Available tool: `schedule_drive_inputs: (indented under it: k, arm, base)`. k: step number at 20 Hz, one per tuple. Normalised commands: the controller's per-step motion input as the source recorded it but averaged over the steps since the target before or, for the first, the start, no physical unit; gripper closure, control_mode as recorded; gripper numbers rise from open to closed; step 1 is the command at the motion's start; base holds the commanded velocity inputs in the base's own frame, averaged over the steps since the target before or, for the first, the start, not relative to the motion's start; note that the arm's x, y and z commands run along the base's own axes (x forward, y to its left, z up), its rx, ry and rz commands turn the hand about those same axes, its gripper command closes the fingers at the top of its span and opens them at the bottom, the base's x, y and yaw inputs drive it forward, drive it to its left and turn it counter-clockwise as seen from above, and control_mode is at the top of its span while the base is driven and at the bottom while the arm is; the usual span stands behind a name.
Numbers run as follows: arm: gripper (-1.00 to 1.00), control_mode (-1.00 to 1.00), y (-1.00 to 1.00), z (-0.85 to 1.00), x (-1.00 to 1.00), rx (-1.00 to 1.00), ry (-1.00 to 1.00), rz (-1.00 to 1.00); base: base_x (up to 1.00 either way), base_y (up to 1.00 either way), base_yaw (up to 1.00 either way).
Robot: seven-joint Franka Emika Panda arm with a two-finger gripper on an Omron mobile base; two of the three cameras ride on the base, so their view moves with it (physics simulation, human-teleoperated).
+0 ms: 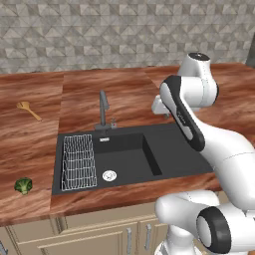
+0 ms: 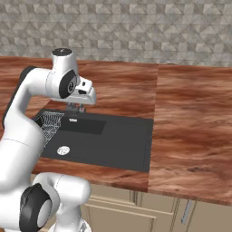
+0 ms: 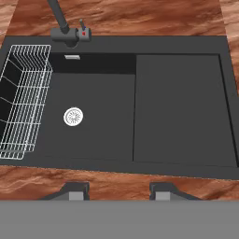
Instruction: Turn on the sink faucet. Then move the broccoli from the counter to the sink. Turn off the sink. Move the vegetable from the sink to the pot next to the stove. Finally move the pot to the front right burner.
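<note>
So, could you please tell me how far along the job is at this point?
Nothing looks done yet: no water is visible at the sink faucet, and the broccoli lies on the counter left of the sink. In hand: the gripper, jaws apart and holding nothing, hangs above the sink. Left: the faucet, washing the broccoli, and the pot and burner steps.

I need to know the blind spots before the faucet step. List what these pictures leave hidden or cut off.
- Sink faucet: in the hand view the top edge cuts off its spout.
- The same faucet in the right base view: the arm covers all but its base.
- Gripper: only its fingertips rise at the hand view's bottom; nothing sits between them.
- Broccoli: too small in the left base view for detail.
</note>
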Motion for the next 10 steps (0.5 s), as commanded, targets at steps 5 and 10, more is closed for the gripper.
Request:
schedule_drive_inputs:
  k: [5,10]
  arm:
    - [-1.00,1.00,0.01,0.00,-0.06,0.00,0.00,0.00]
    - [-1.00,1.00,0.00,0.00,0.00,0.00,0.00,0.00]
  base:
    - [0.00,0.00,0.00]
    - [0.18,0.47,-0.11]
